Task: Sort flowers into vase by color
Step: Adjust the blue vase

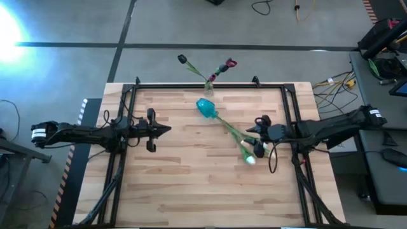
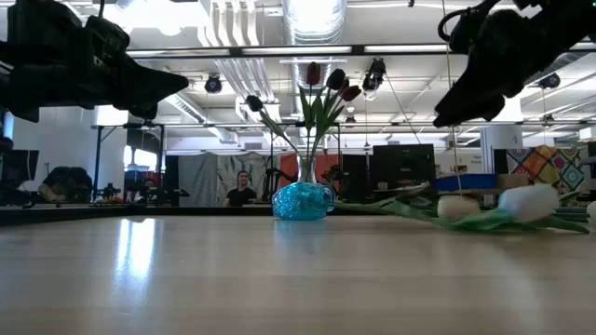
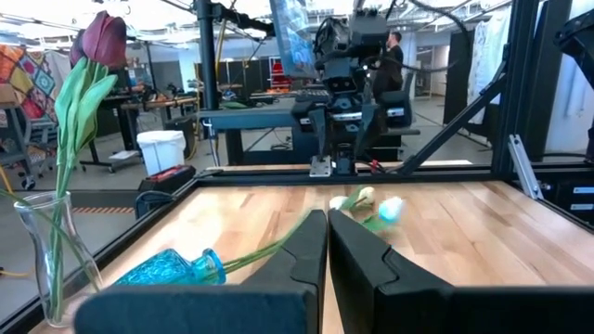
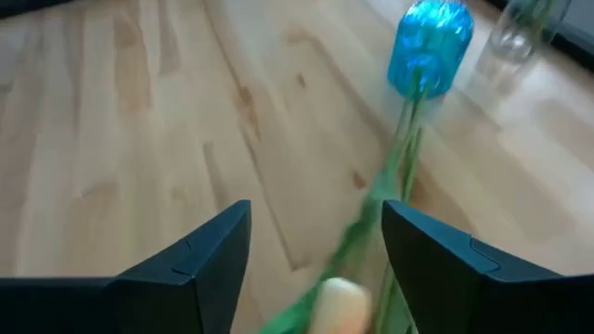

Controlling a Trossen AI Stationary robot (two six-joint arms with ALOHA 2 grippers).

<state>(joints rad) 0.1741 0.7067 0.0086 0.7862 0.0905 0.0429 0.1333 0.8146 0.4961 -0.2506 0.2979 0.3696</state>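
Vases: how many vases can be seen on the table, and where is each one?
2. The blue vase lies on its side near the table's far middle, with light tulips' stems in its mouth. The clear glass vase stands upright just behind it at the far edge, holding dark tulips.

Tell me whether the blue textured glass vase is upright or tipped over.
Tipped over. The blue textured glass vase lies on its side on the wooden table, with green stems running out of its neck across the boards.

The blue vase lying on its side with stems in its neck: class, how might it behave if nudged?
The blue vase looks rounded and lies on its side, so it would probably roll. It appears to be glass, so likely fragile and slippery. The pale tulips in its neck might drag along and steady it a little.
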